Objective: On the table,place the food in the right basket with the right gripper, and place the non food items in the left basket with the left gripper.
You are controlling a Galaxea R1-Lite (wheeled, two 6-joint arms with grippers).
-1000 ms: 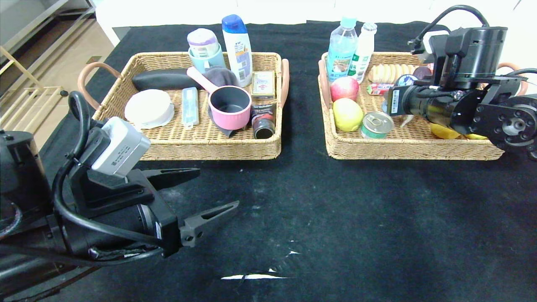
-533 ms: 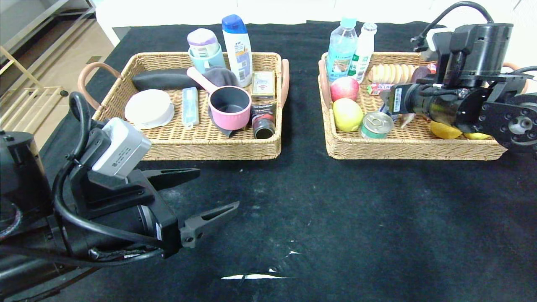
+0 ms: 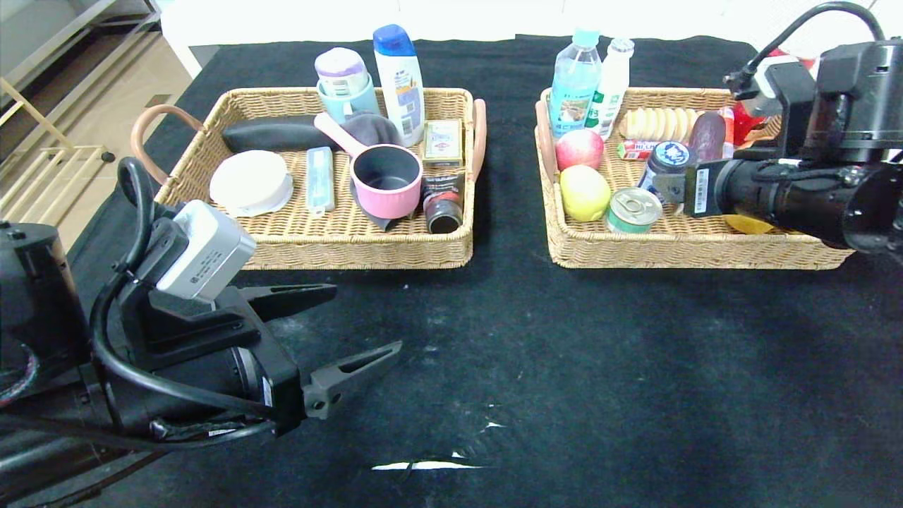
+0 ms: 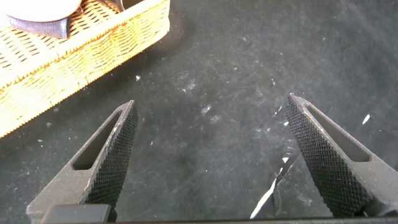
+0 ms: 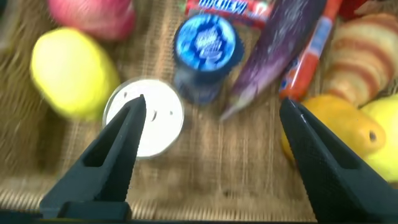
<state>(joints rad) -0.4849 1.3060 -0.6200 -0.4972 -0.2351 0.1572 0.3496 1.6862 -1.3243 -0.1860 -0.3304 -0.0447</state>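
Observation:
My right gripper (image 5: 212, 102) is open and empty over the right basket (image 3: 691, 252); in the head view its end (image 3: 669, 189) is well above the basket floor. The green tin (image 3: 634, 209) stands by one jaw, also in the right wrist view (image 5: 144, 116). The blue jar (image 3: 666, 161) (image 5: 206, 53) stands just beyond the jaws. My left gripper (image 3: 363, 317) is open and empty over the table (image 3: 564, 353), in front of the left basket (image 3: 353, 254). The pink saucepan (image 3: 386, 180), the grey case (image 3: 319, 178) and the grey cloth (image 3: 370, 127) lie in the left basket.
The right basket also holds an apple (image 3: 579, 148), a lemon (image 3: 584, 192), two bottles (image 3: 575, 81), bread (image 3: 656, 123) and yellow fruit (image 5: 339, 130). The left basket holds a white bowl (image 3: 251, 182), a shampoo bottle (image 3: 398, 81), a box and a dark tube.
My right arm has drawn back to the right over the basket, and the blue jar now shows uncovered beside the tin. The left arm has not moved.

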